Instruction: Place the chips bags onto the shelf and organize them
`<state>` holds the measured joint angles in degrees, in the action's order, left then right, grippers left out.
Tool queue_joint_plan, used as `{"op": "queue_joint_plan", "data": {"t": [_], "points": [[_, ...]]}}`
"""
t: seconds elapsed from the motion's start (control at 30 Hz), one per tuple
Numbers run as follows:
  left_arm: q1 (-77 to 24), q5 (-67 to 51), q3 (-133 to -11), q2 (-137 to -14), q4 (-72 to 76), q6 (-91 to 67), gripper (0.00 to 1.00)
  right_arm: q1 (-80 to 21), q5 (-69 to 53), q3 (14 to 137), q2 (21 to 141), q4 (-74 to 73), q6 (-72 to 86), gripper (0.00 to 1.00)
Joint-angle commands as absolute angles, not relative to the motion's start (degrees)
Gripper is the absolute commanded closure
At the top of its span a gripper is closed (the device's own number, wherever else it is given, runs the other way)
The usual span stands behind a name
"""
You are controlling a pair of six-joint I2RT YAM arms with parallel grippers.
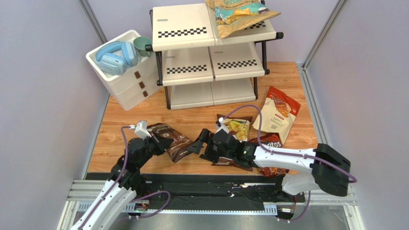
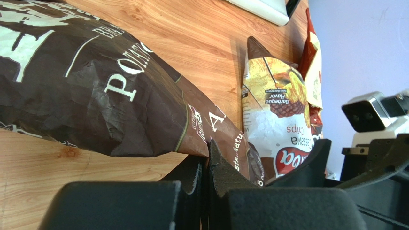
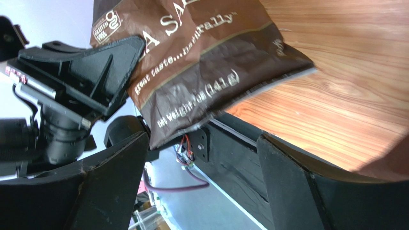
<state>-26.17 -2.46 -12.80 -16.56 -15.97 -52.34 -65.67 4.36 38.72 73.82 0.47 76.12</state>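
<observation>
The dark brown "Sea Salt" bag (image 1: 169,139) lies at the near left of the table, and my left gripper (image 1: 157,142) is shut on its near edge (image 2: 211,129). My right gripper (image 1: 195,143) is open just right of that bag, whose corner (image 3: 201,72) hangs in front of the open jaws without touching them. The white-red Chuba bag (image 1: 236,127), red Doritos bag (image 1: 271,143) and cream bag with a red-orange top (image 1: 279,114) lie at the right. The tan-and-teal bag (image 1: 239,14) lies on the top tier of the shelf (image 1: 185,28).
A white three-drawer box (image 1: 126,79) with blue headphones (image 1: 114,56) and a green cup (image 1: 142,44) stands left of the shelf. The right arm (image 1: 288,160) lies over the Doritos bag. Grey walls close both sides.
</observation>
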Motion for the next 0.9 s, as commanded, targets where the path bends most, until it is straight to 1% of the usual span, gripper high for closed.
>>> {"op": "queue_joint_plan", "data": {"t": [0.0,0.17,0.37,0.5,0.63,0.73,0.77,0.87], "points": [[-26.28,-2.55,-14.41,-15.21,-15.73,-51.24,1.00,-65.57,3.17,44.12,78.83,6.23,78.66,0.09],[-26.28,-2.73,-14.50,-13.19,-17.13,-51.07,1.00,-65.30,1.06,45.88,85.41,8.78,82.35,0.09],[-26.28,-1.58,-14.94,-9.41,-20.91,-50.45,1.00,-65.39,0.97,44.48,87.98,11.69,85.95,0.12],[-26.28,-1.76,-14.24,-7.91,-21.45,-50.80,1.00,-65.65,6.48,43.77,87.10,9.41,86.04,0.15],[-26.28,-2.72,-13.62,-7.56,-21.09,-51.15,1.00,-65.57,9.58,42.63,87.36,11.86,86.75,0.17],[-26.28,-3.86,-13.45,-7.65,-20.48,-51.07,1.00,-65.39,9.06,43.24,89.11,13.53,88.06,0.20],[-26.28,-4.13,-13.53,-7.65,-20.04,-51.15,1.00,-65.48,8.70,44.03,90.77,13.71,88.50,0.24],[-26.37,-4.74,-13.80,-7.65,-19.95,-50.71,1.00,-65.57,7.39,44.73,93.15,15.99,89.65,0.27]]}}
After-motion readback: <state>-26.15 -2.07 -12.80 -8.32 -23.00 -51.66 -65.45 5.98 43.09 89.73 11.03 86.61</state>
